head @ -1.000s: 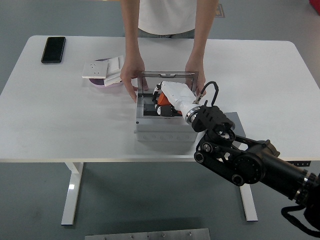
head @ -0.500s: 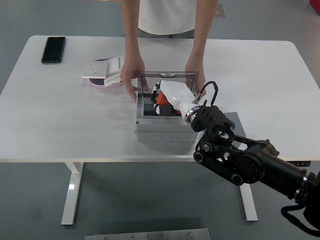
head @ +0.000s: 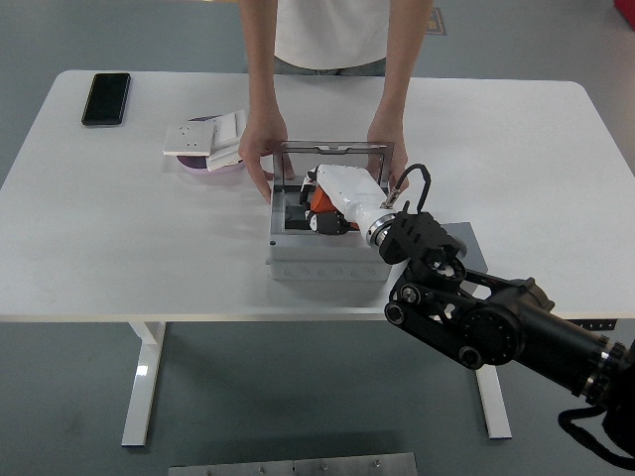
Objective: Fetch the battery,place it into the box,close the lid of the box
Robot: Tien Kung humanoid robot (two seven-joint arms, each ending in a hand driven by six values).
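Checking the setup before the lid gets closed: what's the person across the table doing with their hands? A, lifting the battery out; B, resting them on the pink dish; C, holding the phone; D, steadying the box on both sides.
D: the person's hands rest against either side of the open box.

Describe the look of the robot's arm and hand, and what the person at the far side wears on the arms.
The right arm is black, built of chunky rounded joint housings with round caps and bolts. A silver ring joins it to the white-shelled right hand. A thin black cable loops above the wrist. The person wears a white top; the forearms are unsleeved.
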